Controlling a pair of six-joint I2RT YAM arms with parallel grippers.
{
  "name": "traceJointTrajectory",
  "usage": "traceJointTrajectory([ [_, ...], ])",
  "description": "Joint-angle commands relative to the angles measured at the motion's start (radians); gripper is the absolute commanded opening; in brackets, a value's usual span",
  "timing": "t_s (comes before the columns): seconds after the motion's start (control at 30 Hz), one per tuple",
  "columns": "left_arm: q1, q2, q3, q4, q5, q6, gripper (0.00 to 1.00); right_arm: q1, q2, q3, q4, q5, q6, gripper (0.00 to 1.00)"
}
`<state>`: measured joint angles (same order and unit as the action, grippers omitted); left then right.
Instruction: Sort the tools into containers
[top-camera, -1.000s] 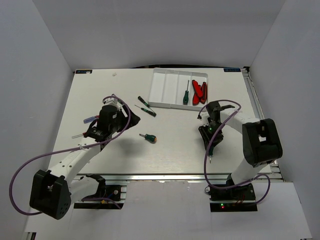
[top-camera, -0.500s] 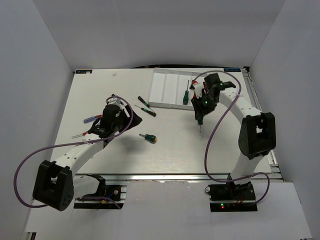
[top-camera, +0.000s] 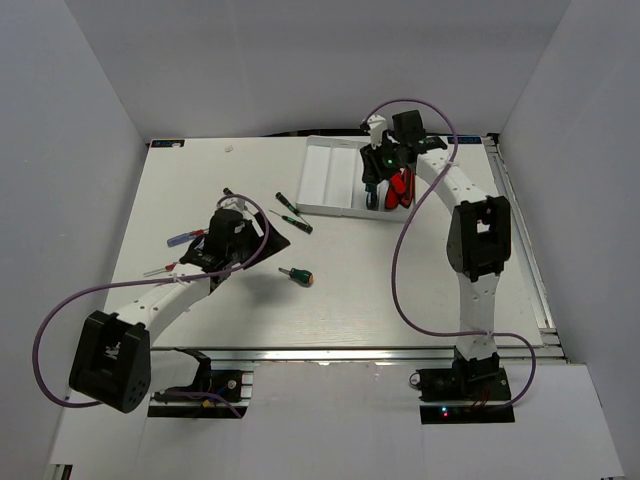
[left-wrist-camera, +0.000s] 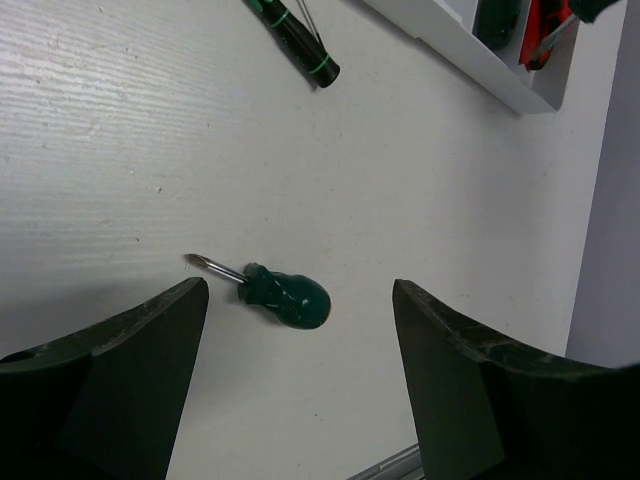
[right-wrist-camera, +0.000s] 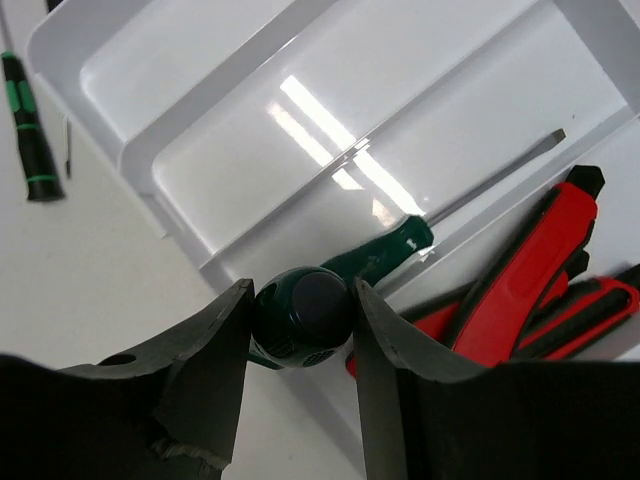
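Surface: pale table (top-camera: 200, 180) boxed in by plain white walls. We take the white tray (top-camera: 318, 175) at its far side as our landmark.
Tray contents: red-and-black utility knives (right-wrist-camera: 520, 270) fill the right-end compartment. A lying green screwdriver (right-wrist-camera: 395, 245) rests lengthwise in the compartment beside them, and we see nothing in the two on the left.
Right gripper (right-wrist-camera: 300, 300): narrowed on the butt of a held green screwdriver (right-wrist-camera: 285, 340). It sits over the tray's near end, just above the lying screwdriver's handle. The shaft points away from the wrist camera, so we cannot see it.
Left gripper (left-wrist-camera: 300, 290): jaws wide and holding nothing, well clear of the tray on its near-left side, over a stubby screwdriver (left-wrist-camera: 285, 295).
Loose tools: two slim screwdrivers (top-camera: 290, 212) lie just left of the tray. A blue-handled one (top-camera: 185, 238) and a red-handled one (top-camera: 160, 268) lie well to its left.
Step in hand: we judge it to be dropping the held tool in with its green match.
Doing it well: we would centre it between the two ridges and tip it to run along the compartment. Then we would go low before letting go.
Risk: released upright or from high up, it may bounce onto the knives or out over the tray's near rim.
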<state>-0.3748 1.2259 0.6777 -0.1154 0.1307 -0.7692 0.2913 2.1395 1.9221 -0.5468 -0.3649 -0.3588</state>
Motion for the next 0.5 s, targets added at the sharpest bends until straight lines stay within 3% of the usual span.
traceJointTrajectory([
  [0.0, 0.004, 0.012, 0.008, -0.047, 0.029, -0.035, 0.86, 0.006, 0.031, 0.074, 0.155, 0.032, 0.092, 0.00],
  [0.2, 0.004, 0.011, 0.000, -0.096, 0.038, -0.073, 0.87, 0.006, 0.114, 0.106, 0.223, 0.058, 0.139, 0.03],
  [0.3, 0.002, 0.014, 0.006, -0.128, 0.035, -0.107, 0.87, 0.009, 0.134, 0.095, 0.243, 0.057, 0.152, 0.21],
  [0.33, 0.002, 0.021, 0.011, -0.139, 0.033, -0.116, 0.87, 0.009, 0.135, 0.091, 0.251, 0.058, 0.153, 0.30],
  [0.37, 0.001, 0.026, 0.014, -0.159, 0.030, -0.123, 0.87, 0.009, 0.138, 0.084, 0.263, 0.057, 0.158, 0.46],
  [0.47, -0.010, 0.060, 0.031, -0.187, 0.018, -0.157, 0.87, 0.011, 0.131, 0.071, 0.277, 0.061, 0.156, 0.71],
])
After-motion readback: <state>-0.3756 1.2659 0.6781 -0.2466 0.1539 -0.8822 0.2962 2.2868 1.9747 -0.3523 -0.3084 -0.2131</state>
